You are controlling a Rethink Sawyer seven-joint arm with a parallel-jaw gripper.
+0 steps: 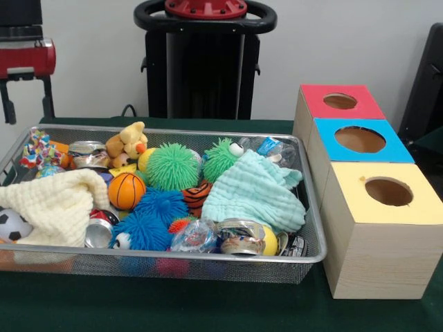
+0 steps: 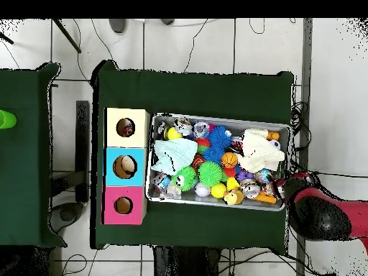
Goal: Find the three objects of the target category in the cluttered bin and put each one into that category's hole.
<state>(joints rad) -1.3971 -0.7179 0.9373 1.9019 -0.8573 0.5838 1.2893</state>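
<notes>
While the arm (image 2: pixel 323 215) sits drawn back beside the bin (image 1: pixel 208 263), its gripper hangs open and empty. Nearest in the bin lie cans (image 1: pixel 239 237); behind them a cream cloth (image 1: pixel 59 204), blue spiky balls (image 1: pixel 156 214), a mint cloth (image 1: pixel 252 194), then green balls (image 1: pixel 173 166). Beside the bin stand yellow (image 1: pixel 384 207), blue (image 1: pixel 360 142) and red (image 1: pixel 339 102) boxes.

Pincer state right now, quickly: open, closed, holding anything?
Pincer: open, holding nothing. The arm shows, beside the bin's corner; the pincer itself is visible in both views.
</notes>
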